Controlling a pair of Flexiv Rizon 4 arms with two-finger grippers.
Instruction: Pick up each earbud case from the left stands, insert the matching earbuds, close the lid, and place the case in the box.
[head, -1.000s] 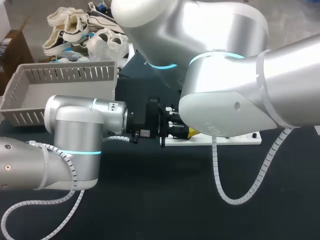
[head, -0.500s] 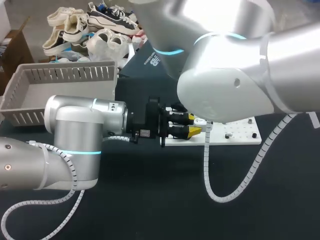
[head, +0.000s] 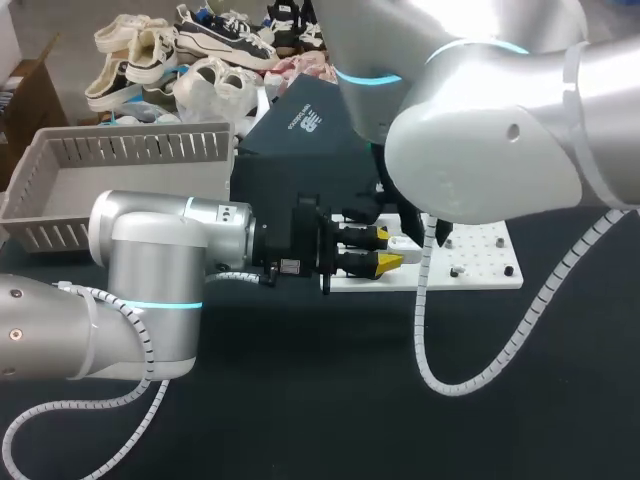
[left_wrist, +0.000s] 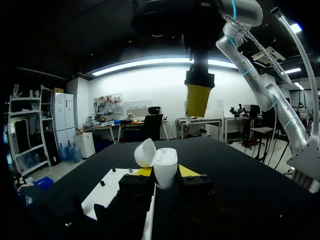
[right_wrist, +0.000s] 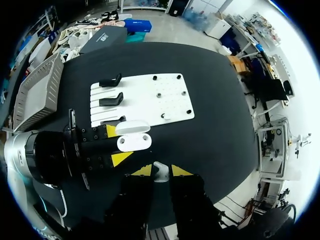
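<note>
A white earbud case (left_wrist: 165, 166) stands with its lid (left_wrist: 145, 151) swung open, and my left gripper (left_wrist: 165, 173) is shut on its body. The head view shows that gripper (head: 388, 252) at the near left edge of the white stand plate (head: 480, 262). From above, the right wrist view looks into the open case (right_wrist: 134, 141). My right gripper (right_wrist: 160, 171) hangs above the case, shut on a small white earbud (right_wrist: 159, 167). Its yellow tips (left_wrist: 198, 100) show over the case in the left wrist view. Three black stands (right_wrist: 110, 81) sit on the plate (right_wrist: 150, 97).
A grey slatted box (head: 60, 190) lies at the table's far left, also seen as the grey box (right_wrist: 37, 90) beside the plate. A dark angular block (head: 300, 150) stands behind the plate. My right arm's bulk (head: 480, 150) overhangs the plate's far side.
My right arm has shifted aside, uncovering the left gripper's yellow tips and more of the white plate. The left arm and the case have stayed put.
</note>
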